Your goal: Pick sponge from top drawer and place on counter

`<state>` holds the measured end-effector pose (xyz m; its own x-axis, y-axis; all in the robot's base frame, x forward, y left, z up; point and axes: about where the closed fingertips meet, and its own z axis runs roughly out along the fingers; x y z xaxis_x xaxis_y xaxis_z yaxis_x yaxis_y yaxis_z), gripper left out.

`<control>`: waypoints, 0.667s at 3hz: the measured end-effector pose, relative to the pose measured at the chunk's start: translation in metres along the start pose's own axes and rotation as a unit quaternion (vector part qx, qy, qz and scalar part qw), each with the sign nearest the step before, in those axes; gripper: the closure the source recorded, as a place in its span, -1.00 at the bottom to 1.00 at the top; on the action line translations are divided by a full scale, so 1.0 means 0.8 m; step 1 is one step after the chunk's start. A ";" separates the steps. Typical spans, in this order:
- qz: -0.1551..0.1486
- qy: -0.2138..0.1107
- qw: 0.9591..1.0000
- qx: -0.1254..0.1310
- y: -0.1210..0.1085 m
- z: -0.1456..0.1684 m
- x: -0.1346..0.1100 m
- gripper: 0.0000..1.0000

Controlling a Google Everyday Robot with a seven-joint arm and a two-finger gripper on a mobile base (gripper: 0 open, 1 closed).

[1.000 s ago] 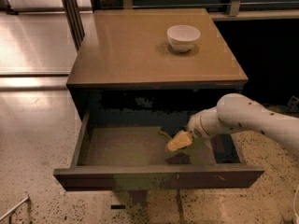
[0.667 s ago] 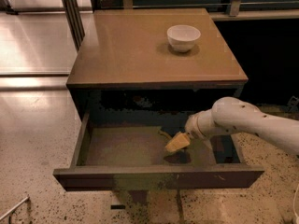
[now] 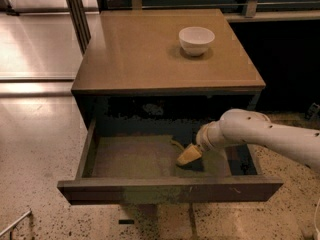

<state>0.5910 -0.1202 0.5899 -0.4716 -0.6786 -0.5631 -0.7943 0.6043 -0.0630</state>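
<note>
The top drawer [image 3: 170,190] is pulled open below the counter [image 3: 150,54], and its greenish-tan floor shows. My gripper [image 3: 183,150] reaches in from the right on the white arm [image 3: 260,136]. It hangs low over the middle-right of the drawer floor, and its tan fingers [image 3: 189,155] are apart with nothing between them. The sponge does not show. A dark area at the drawer's right end, behind the arm, may hide it.
A white bowl [image 3: 196,40] stands on the counter's back right. Speckled floor surrounds the cabinet. A dark post [image 3: 76,9] stands at the back left. The drawer's left half [image 3: 125,156] holds nothing visible.
The arm's wrist has shifted slightly to the left. The gripper stays at almost the same spot low in the drawer.
</note>
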 end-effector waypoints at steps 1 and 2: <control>0.004 0.007 1.000 0.000 -0.005 0.008 0.008 -0.42; 0.004 0.007 1.000 0.000 -0.005 0.008 0.008 0.02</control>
<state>0.5933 -0.1244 0.5809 -0.4831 -0.6790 -0.5528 -0.7902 0.6101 -0.0587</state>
